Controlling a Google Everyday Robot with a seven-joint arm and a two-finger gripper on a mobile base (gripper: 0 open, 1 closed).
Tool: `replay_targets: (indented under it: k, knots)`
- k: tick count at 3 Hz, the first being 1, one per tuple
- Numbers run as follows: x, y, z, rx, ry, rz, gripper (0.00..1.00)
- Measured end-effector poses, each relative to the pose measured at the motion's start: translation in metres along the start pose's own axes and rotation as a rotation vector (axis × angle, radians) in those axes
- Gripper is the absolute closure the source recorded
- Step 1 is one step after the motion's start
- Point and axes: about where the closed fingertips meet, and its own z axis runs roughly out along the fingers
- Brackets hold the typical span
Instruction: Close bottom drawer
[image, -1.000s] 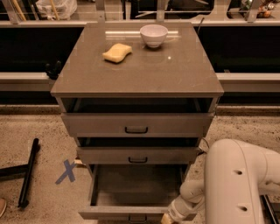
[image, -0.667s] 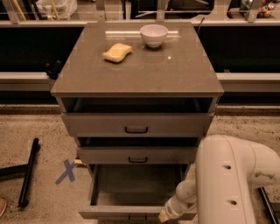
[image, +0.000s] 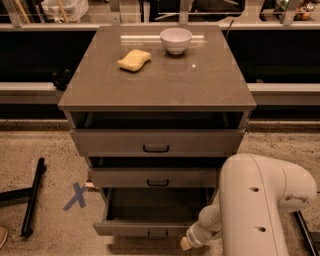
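Note:
The bottom drawer (image: 131, 228) of the grey-brown cabinet (image: 160, 80) is pulled well out, and its inside shows dark and empty. Its small dark handle (image: 157, 233) is at the lower edge of the view. My white arm (image: 260, 200) fills the lower right. My gripper (image: 186, 243) is low at the bottom edge, just right of the drawer's front and close to its right corner. Only its pale end shows.
A yellow sponge (image: 134, 60) and a white bowl (image: 176, 40) sit on the cabinet top. The middle drawer (image: 157, 176) and top drawer (image: 156, 142) stand slightly out in steps. A blue tape X (image: 76, 196) and a black bar (image: 32, 197) lie on the floor to the left.
My arm and gripper have shifted left, closer to the right end of the bottom drawer's front. The drawer has moved partly in.

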Motion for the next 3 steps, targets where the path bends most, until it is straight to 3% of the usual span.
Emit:
replay_targets:
  k: [1, 2, 3]
  knots:
    - [-0.011, -0.015, 0.017, 0.009, -0.014, 0.019, 1.0]
    - [-0.043, -0.042, 0.046, 0.027, -0.062, 0.044, 1.0]
    - [-0.043, -0.042, 0.047, 0.027, -0.062, 0.044, 1.0]
